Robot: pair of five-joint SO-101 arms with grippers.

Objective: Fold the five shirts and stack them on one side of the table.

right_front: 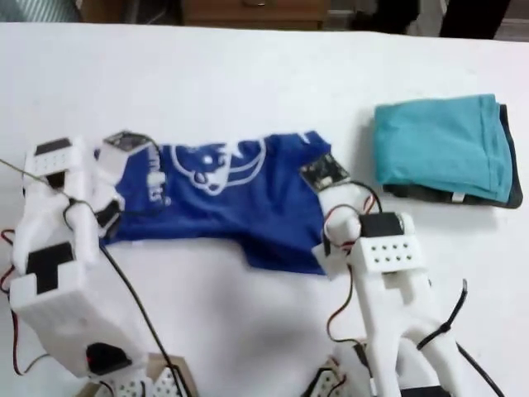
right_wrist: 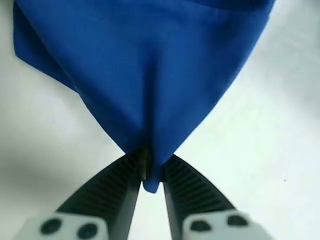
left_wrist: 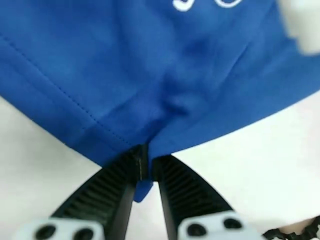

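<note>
Blue shirt (right_front: 223, 198) lies spread on the white table (right_front: 248, 74), held at both ends. Left gripper (left_wrist: 144, 172): jaws pinched tight on a hemmed edge. Right gripper (right_wrist: 150, 172): jaws clamped on a bunched corner. Off to the side of the right jaws, apart from them: folded teal shirt (right_front: 438, 145) atop a dark shirt (right_front: 512, 190).

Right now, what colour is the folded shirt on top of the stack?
Teal: the folded teal shirt shows best in the high view.
</note>
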